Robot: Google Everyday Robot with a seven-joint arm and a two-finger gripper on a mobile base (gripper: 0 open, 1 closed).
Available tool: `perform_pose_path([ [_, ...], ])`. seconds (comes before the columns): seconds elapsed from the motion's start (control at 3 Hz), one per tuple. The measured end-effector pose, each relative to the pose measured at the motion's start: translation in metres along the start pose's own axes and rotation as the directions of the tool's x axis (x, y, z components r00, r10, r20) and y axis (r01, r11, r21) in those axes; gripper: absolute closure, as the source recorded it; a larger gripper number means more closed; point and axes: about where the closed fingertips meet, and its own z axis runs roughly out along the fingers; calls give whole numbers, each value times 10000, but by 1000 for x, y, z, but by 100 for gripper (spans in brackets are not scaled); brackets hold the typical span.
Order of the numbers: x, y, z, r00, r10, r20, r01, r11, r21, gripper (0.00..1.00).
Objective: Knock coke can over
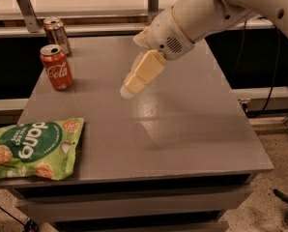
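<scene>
The coke can (pixel 56 67), red-orange with white script and a silver top, stands upright near the far left edge of the grey table (pixel 182 124). My gripper (pixel 129 88), cream coloured, hangs above the middle of the table, pointing down and left. It is to the right of the can, well apart from it, and holds nothing that I can see.
A darker brown can (pixel 56 33) stands upright at the far left corner, just behind the coke can. A green snack bag (pixel 30 149) lies flat at the near left edge. A metal rail and posts (pixel 153 1) run behind the table.
</scene>
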Motion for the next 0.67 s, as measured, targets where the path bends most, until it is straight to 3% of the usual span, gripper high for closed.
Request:
perform_pose_path([
  [0.67, -3, -4, 7, 9994, -139, 310, 142, 9999, -88, 0],
])
